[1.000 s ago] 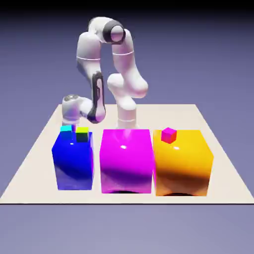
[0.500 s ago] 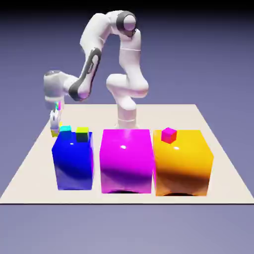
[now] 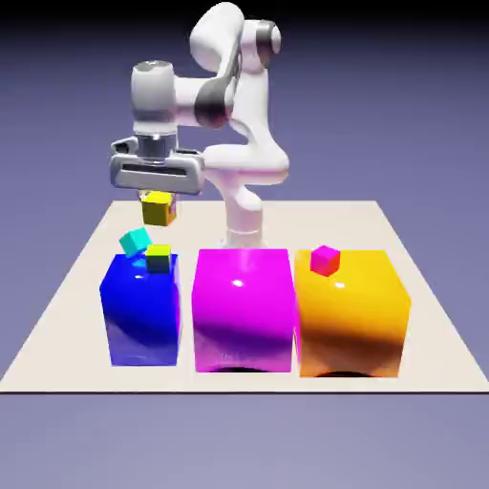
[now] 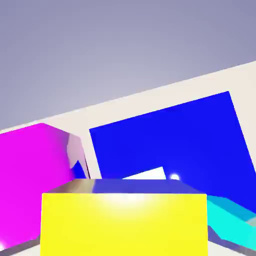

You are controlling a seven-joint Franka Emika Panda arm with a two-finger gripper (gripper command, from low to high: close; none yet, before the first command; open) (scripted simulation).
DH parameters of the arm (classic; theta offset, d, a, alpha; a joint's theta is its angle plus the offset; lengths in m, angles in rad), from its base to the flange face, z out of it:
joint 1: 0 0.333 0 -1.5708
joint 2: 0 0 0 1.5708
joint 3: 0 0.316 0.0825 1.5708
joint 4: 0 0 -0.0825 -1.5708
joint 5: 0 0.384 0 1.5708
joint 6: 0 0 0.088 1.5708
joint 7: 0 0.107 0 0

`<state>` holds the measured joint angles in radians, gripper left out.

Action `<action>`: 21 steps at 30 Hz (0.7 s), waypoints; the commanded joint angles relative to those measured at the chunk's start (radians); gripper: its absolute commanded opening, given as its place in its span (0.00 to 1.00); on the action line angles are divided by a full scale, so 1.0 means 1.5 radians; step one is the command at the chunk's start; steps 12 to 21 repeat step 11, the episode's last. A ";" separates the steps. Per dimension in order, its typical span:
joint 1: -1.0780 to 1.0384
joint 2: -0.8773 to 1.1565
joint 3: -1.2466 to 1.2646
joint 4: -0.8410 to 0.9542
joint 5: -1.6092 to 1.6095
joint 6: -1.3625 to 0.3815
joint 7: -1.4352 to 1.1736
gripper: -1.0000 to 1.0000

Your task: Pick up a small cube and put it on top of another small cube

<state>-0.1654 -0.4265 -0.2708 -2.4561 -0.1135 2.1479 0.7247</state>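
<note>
In the exterior view my gripper hangs above the big blue block, shut on the small golden-yellow cube. On that block's top sit a lime small cube and a cyan small cube, which is tilted. The held cube is a little above both. In the hand view the yellow cube fills the bottom middle and hides my fingertips. Beyond it lie the blue block's top and a slice of the cyan cube.
A big magenta block stands in the middle and a big orange block at the exterior view's right, carrying a small magenta cube. All three blocks line the table's near edge. The magenta block also shows in the hand view.
The hand has swung from low at the exterior view's left up and over the blue block, carrying the yellow cube. The cyan cube, flat before, now sits tilted.
</note>
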 commanded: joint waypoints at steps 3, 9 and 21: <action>0.001 0.041 -0.009 -0.046 0.000 0.087 -0.003 0.00; 0.000 0.008 -0.002 -0.009 -0.002 0.017 0.000 1.00; 0.000 -0.014 0.003 0.015 -0.003 -0.029 0.003 1.00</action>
